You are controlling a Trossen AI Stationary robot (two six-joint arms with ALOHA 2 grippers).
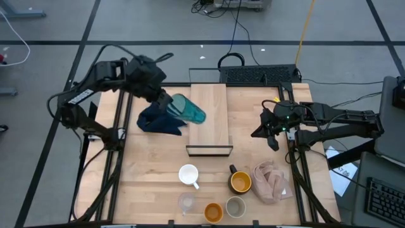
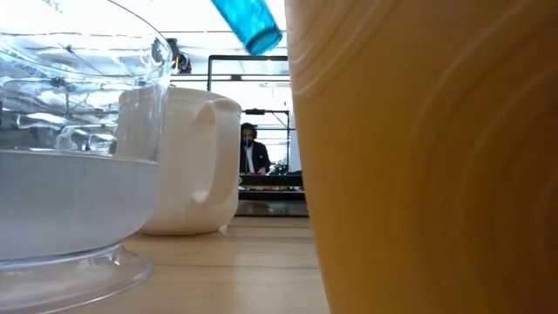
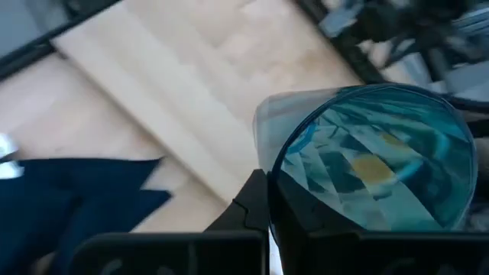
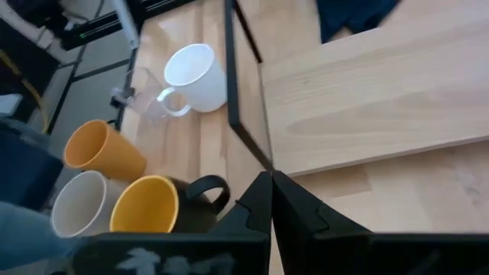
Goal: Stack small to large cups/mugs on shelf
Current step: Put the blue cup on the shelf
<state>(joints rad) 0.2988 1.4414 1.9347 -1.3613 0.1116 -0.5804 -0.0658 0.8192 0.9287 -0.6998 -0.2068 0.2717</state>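
A: Starting at the left, what is carried, and where does it lie from the shelf?

B: The teal ribbed tumbler (image 1: pixel 188 109) is clamped in the left end effector (image 1: pixel 166 102), raised off the worktop (image 1: pixel 152 164). It is tilted, with its long axis slanting down and rightward over the left edge of the shelf (image 1: pixel 209 117). In the left wrist view its open mouth (image 3: pixel 374 160) is turned toward the end effector, and the shelf board (image 3: pixel 191 84) is seen just beyond it. The dark navy cloth (image 1: pixel 158 120) lies below the end effector, beside the shelf.

A: And moving rightward?

B: The other vessels are grouped on the near part of the worktop, well apart from the left end effector: the small clear glass (image 1: pixel 186 202), the white mug (image 1: pixel 188 174), the small orange cup (image 1: pixel 213 211), the small grey-beige cup (image 1: pixel 235 206) and the black mug (image 1: pixel 240 182). The right end effector (image 1: pixel 272 133) is held with its fingers pressed together on nothing, right of the shelf, and is judged the nearer arm to that group. The pink-beige cloth (image 1: pixel 272 180) lies farthest right.

A: What is hard to make out?

B: The left fingers' contact on the tumbler wall is hidden from above. In the low view the tumbler (image 2: pixel 248 22) is cut off at the top edge, and the shelf is partly blocked by the white mug and the orange cup.
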